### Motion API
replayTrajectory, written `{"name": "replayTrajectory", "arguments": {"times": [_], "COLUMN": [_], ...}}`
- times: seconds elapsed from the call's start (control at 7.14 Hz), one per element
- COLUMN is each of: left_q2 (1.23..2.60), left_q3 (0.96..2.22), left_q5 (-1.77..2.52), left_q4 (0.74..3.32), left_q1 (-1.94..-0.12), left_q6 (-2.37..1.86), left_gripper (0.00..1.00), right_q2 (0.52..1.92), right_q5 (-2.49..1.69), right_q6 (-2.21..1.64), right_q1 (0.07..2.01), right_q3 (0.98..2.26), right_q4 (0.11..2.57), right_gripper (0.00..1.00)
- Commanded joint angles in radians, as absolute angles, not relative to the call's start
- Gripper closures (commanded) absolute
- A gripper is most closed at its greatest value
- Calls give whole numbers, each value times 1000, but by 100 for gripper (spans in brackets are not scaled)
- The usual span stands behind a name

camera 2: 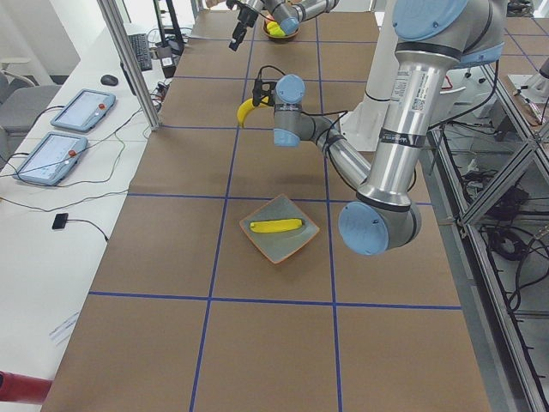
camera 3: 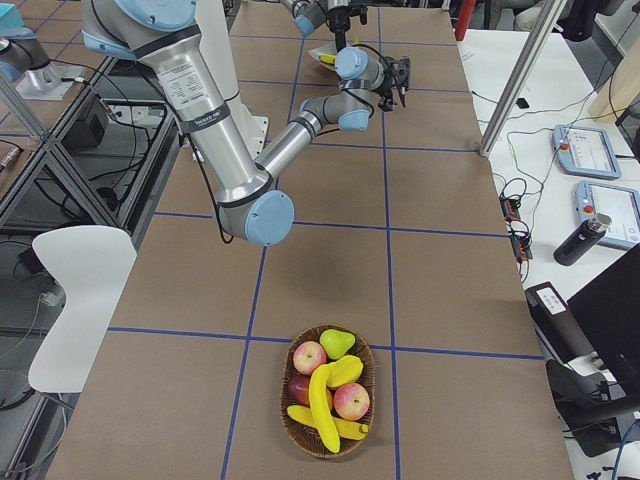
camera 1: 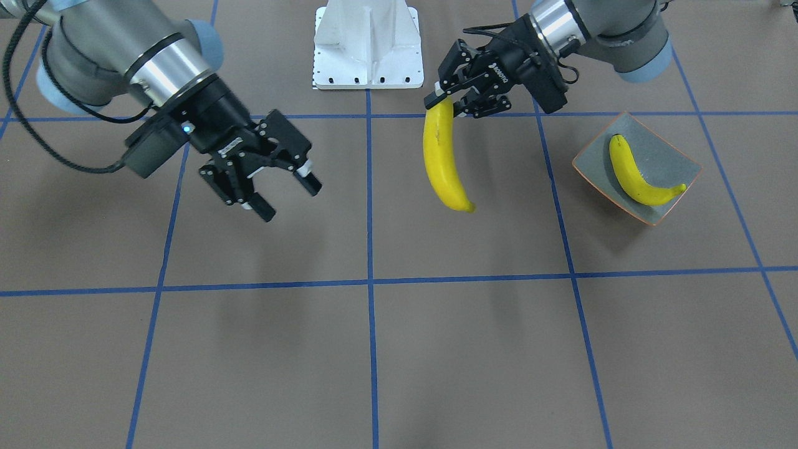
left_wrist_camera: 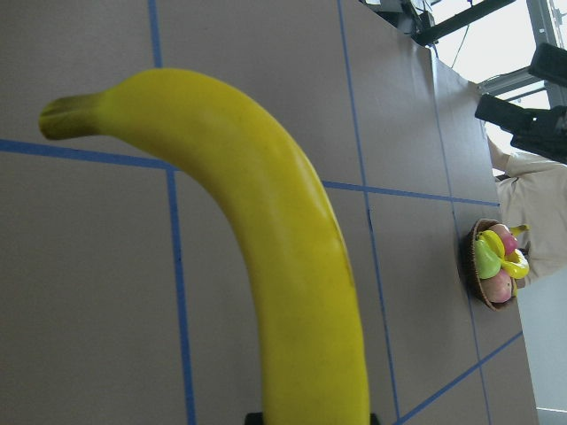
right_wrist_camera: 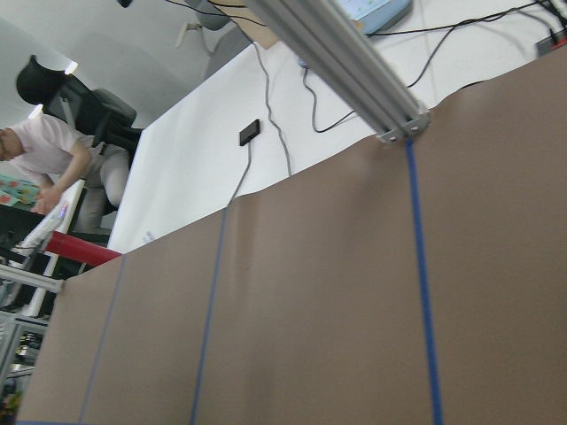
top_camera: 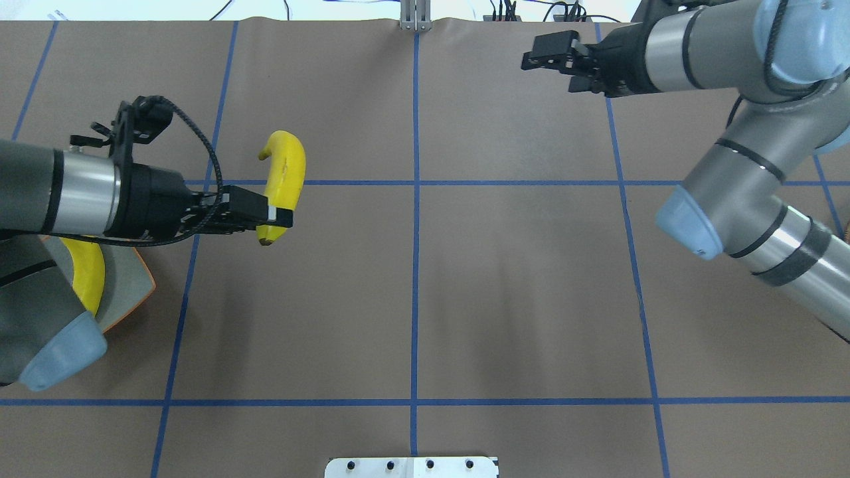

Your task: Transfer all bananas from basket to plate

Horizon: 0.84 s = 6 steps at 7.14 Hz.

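L gripper [camera 1: 447, 105] clamps banana [camera 1: 439, 156] near 1 end, rest beyond fingers [camera 1: 436, 98].

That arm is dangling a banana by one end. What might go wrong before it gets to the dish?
1. The left pincer grips the held banana only near one end, so it could swing or slip out on the way.
2. The plate already has a banana lying diagonally across it. The new one may land on top of it and roll over the rim.
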<state>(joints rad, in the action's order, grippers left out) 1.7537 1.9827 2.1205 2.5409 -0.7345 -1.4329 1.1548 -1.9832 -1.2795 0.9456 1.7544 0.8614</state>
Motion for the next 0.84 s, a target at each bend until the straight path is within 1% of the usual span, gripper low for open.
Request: {"name": "replayTrajectory", "arguments": {"times": [0.0,0.28,0.56,0.7], "left_q2": [1526,1340,1234,1192], "left_q3": [2031,2028,2029,2029], "left_q5": [2112,2106,2045,2040], "left_q4": [2542,2539,2539,2539], "left_q1": [-752,-765,-762,-758], "left_q6": [-1249,-1021,-907,-835], "left_gripper": [100,100,100,100], "right_q2": [1297,1386,1448,1447], "right_q5": [-2078,-2155,-2172,-2175], "right_q6": [-991,-846,-712,-712], "right_q1": [1072,1158,1210,1210], "right_q3": [1750,1750,1746,1746], "right_q4": [920,920,922,922], "right_gripper": [0,0,0,0]}}
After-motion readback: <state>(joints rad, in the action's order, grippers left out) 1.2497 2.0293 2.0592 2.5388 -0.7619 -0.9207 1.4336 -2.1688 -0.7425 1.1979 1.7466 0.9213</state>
